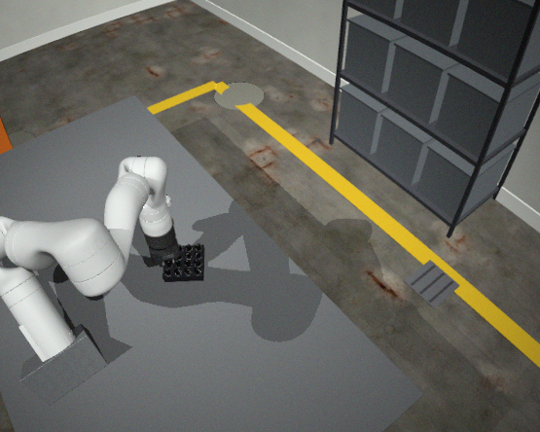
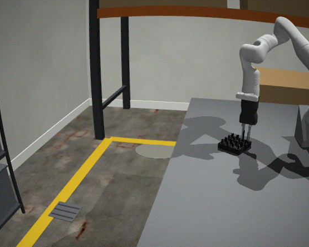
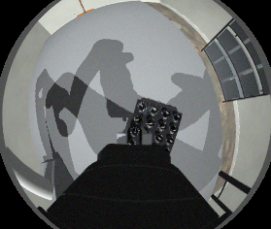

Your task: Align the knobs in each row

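My gripper [image 1: 164, 262] [image 2: 245, 139] [image 3: 134, 133] points down at one edge of the knob box, its fingers partly apart, on either side of a knob in the wrist view. The box [image 1: 184, 278] [image 2: 229, 149] [image 3: 158, 103] stands on the table [image 1: 225, 360] [image 2: 212, 206] [image 3: 152, 29]. I can't read the knobs' marks. Beyond the table, a shelf rack [image 1: 340, 58] [image 2: 10, 157] [image 3: 245, 99] stands on the floor.

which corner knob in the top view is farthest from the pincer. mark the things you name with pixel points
The top-right corner knob [image 1: 198, 270] [image 2: 239, 146] [image 3: 177, 116] in the top view; it sits diagonally across the box from the pincer [image 1: 165, 262] [image 2: 245, 140] [image 3: 134, 138].
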Tool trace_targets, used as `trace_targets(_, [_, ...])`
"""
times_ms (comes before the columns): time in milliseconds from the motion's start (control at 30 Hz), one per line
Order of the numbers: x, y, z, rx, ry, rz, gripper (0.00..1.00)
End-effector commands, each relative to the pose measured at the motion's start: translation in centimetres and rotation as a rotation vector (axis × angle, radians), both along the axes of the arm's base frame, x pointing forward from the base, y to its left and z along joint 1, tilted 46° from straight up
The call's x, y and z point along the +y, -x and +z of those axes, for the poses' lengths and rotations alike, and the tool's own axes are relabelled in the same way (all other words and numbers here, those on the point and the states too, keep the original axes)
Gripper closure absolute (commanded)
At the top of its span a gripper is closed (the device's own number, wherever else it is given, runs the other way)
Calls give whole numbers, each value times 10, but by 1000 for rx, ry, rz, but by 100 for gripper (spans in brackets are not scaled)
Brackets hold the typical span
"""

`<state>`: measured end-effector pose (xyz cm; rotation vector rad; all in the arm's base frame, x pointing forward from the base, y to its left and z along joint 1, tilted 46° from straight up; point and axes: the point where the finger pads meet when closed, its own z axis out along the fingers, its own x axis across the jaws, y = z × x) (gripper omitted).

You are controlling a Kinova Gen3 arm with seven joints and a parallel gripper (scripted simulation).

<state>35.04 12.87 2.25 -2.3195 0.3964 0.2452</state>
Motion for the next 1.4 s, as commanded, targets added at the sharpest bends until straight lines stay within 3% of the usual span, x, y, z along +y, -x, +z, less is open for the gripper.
trace_targets(0, [-1,0,0,-1,1,-1,54])
trace_targets(1367, [9,0,-9,-1,1,-1,54])
